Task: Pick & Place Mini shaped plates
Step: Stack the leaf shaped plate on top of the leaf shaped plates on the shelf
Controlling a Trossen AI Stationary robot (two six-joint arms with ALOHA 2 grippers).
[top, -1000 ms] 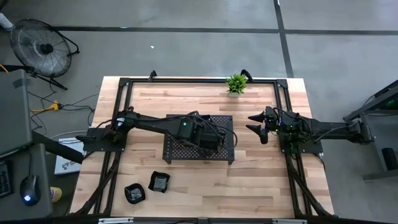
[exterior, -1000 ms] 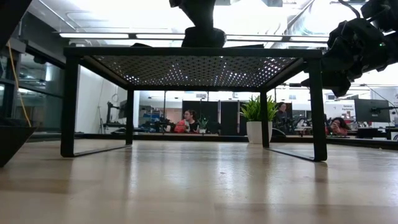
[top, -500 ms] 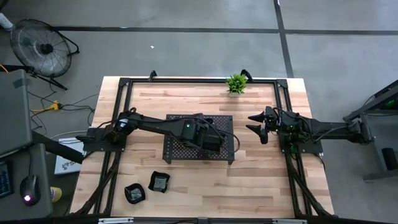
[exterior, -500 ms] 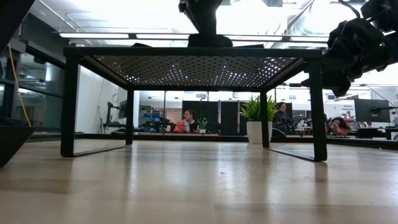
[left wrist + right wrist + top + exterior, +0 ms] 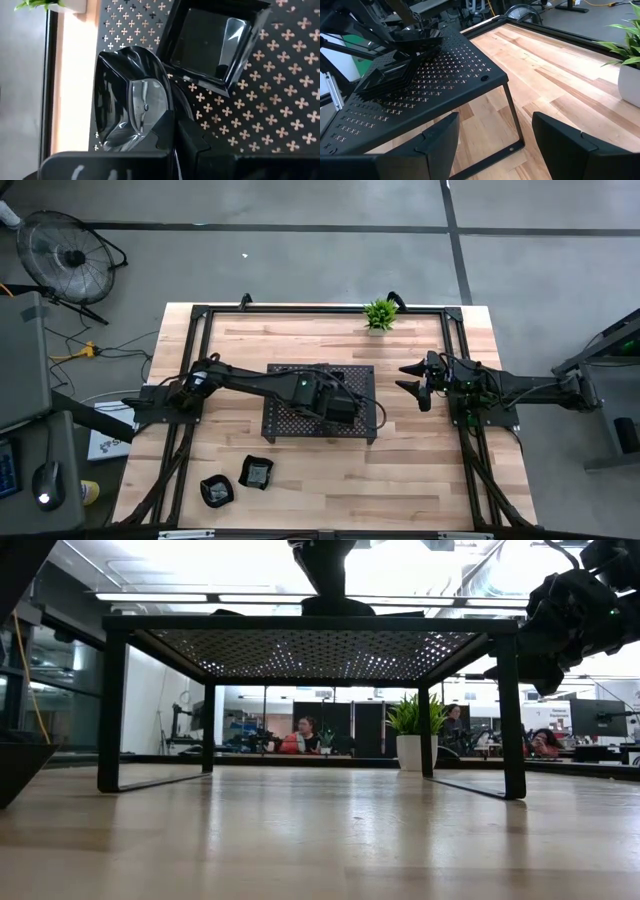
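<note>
Over the perforated tray (image 5: 320, 405), left gripper (image 5: 172, 127) is clamping a glossy black dish (image 5: 132, 107).
In the high view the arm is hiding that dish; the wrist view is showing the jaws together on its rim, just beside a square dish (image 5: 212, 42) lying on the tray. Two more dishes (image 5: 237, 481) are sitting at the bench's (image 5: 420, 470) near-left edge, shapes hard to make out. Right gripper (image 5: 413, 383) is hovering beside the tray, jaws wide apart, holding nothing.

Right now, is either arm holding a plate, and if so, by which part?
The left gripper pinches a glossy black mini plate by its rim, over the perforated tray. The right gripper holds nothing, jaws open beside the tray.
</note>
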